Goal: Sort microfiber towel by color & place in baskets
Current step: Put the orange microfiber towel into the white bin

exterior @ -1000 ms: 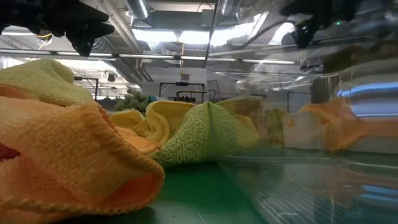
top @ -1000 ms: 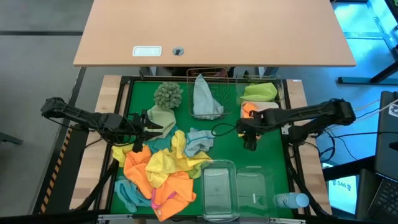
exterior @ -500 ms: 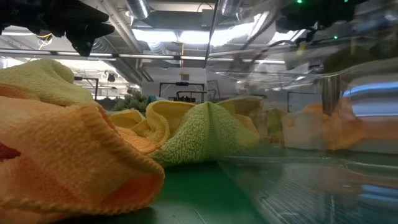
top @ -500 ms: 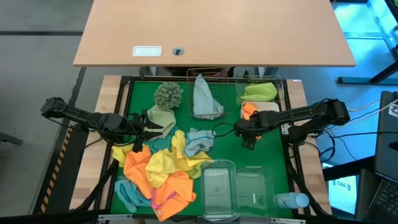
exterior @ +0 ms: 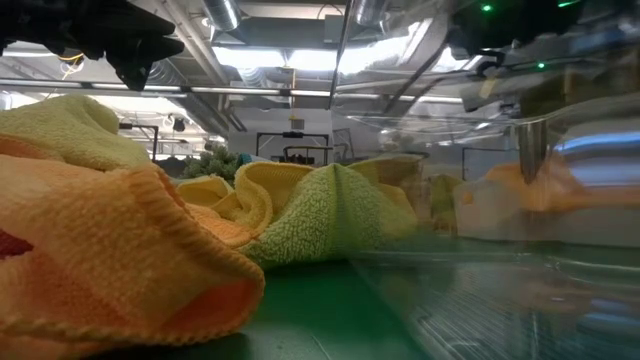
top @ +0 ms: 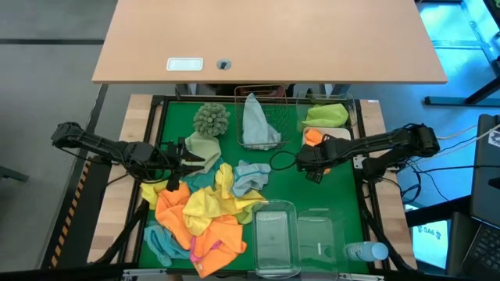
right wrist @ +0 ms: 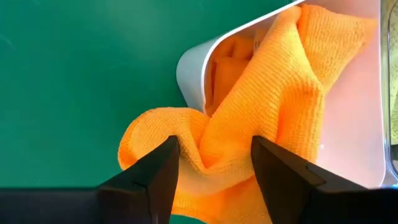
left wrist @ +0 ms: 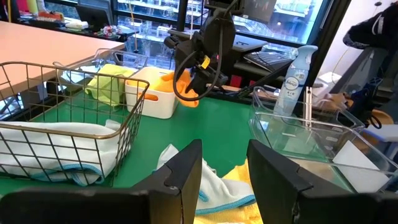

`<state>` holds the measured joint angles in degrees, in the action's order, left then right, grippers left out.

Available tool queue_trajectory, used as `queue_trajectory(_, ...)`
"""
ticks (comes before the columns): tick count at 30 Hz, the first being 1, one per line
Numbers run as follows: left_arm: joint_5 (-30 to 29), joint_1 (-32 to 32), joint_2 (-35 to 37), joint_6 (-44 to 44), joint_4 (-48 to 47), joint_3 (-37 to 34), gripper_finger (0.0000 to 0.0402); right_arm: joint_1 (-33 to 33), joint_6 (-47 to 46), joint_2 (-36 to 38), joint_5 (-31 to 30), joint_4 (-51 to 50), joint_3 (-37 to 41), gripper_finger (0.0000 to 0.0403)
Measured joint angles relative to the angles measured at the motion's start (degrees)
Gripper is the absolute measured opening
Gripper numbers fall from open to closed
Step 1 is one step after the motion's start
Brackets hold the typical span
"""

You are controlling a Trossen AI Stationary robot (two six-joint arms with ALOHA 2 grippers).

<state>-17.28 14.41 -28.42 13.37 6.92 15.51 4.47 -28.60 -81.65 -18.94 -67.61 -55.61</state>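
The mat [top: 289, 187] is deep green. At the pile [top: 199, 215] in the frame's lower left, cloths are orange, yellow, teal and pink. A pale grey-blue cloth [top: 258, 125] lies in the copper wire basket [top: 269, 94] at upper centre. A lime cloth [top: 326, 115] sits in a clear tray and an orange cloth [right wrist: 249, 137] in a white one [right wrist: 193, 68]. The shaggy ball [top: 211, 119] is sage green. The bottle [top: 366, 251] has a blue cap.

I see looped, nubby, matt cloth on the orange towel [right wrist: 261, 118], draped over the smooth white plastic tray [right wrist: 348, 124]. The basket [left wrist: 68, 124] is thin copper-toned metal wire; beside it, the tub [left wrist: 298, 134] is clear glossy plastic. The mat [top: 289, 187] under them looks flat, matt green.
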Motion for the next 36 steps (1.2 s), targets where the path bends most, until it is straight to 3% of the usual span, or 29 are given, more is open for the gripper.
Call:
queue_trajectory(4, 0.0, -0.01, 0.0, 0.0, 0.0, 0.0, 0.0124, 0.0, 0.2, 0.0, 0.0, -0.05, 0.0, 0.0156)
queue_trajectory(13, -0.01, 0.0, 0.0, 0.0, 0.0, 0.0, 0.0124, 0.0, 0.35, 0.0, -2.08, -3.75, 0.0, 0.0013)
queue_trajectory(22, -0.02, 0.0, 0.0, 0.0, -0.02, 0.0, 0.0124, -3.62, 2.78, 0.08, -2.97, -8.06, 0.0, 0.001)
queue_trajectory(36, -0.02, 0.0, 0.0, -0.42, -0.02, 0.0, 0.0124, -19.85, 17.63, 2.75, -3.16, -6.6, 0.0, 0.0005)
